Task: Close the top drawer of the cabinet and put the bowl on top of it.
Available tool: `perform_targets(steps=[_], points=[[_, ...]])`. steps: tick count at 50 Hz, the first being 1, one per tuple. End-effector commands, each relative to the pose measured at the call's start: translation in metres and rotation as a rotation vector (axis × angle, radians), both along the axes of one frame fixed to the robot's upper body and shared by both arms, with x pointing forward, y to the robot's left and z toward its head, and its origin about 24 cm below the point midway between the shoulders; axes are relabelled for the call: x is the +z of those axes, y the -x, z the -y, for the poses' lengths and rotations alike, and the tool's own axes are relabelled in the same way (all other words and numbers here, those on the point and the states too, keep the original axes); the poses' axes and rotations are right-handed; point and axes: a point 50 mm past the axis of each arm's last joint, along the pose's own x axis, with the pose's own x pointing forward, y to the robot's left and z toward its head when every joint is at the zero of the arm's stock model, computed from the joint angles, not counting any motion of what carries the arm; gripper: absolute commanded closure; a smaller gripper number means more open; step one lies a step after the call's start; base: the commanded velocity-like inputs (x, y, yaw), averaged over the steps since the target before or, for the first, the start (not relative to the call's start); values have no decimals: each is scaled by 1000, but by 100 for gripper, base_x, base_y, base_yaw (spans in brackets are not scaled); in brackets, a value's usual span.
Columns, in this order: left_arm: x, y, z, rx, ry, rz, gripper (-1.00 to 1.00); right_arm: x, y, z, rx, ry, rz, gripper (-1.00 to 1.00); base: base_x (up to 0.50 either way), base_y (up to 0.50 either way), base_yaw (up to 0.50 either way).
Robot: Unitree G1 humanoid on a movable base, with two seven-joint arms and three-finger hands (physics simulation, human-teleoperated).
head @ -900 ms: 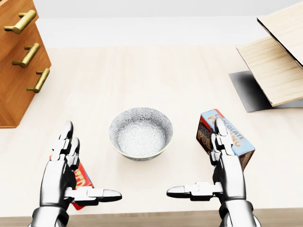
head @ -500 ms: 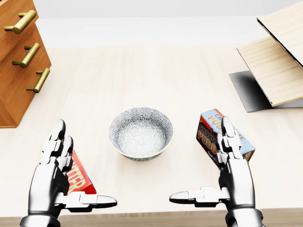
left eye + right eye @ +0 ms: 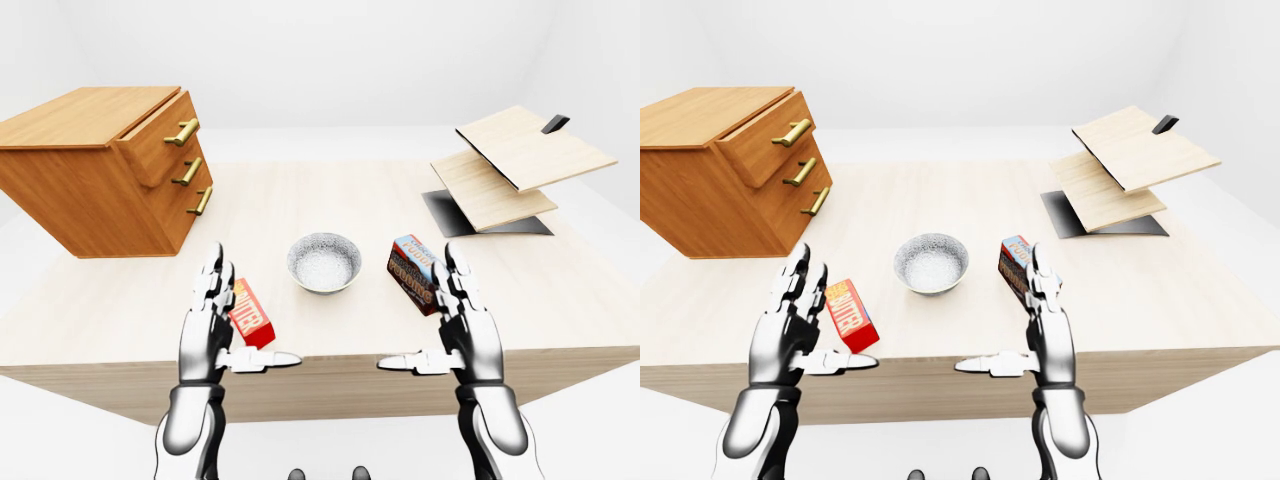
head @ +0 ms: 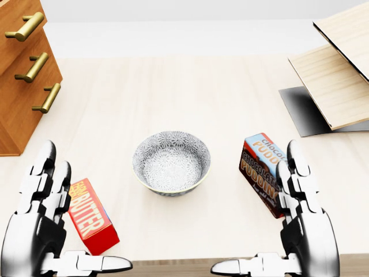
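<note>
Fingers [image 4: 45, 173] of the left hand [image 4: 34, 228] stood straight up and spread, thumb jutting sideways toward the centre, holding nothing; the right hand [image 4: 305, 225] mirrored it, equally open and empty. Both hands sat at the bottom of the head view, palms turned toward each other, above the near edge of the pale wooden worktop [image 4: 173, 92].

That worktop was a broad light slab, set in a plain white room with bare walls, as the left-eye view showed. A wooden cabinet [image 3: 95, 170] stood at its upper left, with three brass handles down its face; the top drawer [image 3: 160, 138] was pulled partly out, past the two below it. At the upper right of the head view, two light wooden boards [image 4: 340, 75] lay tilted over a dark flat base.

The patterned bowl [image 4: 171, 163] rested upright on the worktop at the frame's centre, between the two hands and touched by neither, well apart from the cabinet. A red butter box [image 4: 92, 216] lay just beside the left hand. A chocolate pudding box [image 4: 264, 170] stood tilted just beside the right fingers.
</note>
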Motion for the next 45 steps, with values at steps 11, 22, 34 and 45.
perform_targets(steps=[11, 22, 34, 45], points=[[8, 9, 0, -5, 2, 29, -100, 10, 15, 0, 9, 0, 39, -100, 0, 0, 0], [7, 9, 0, -4, 5, 24, -100, 10, 15, 1, 13, -2, 43, -100, 11, 0, 0], [9, 8, -1, 1, 9, 33, -100, 9, 14, 1, 17, -6, 38, -100, 22, 0, 0], [10, 9, -1, -1, 11, 40, -100, 10, 15, 1, 20, -6, 39, -100, 23, 0, 0]])
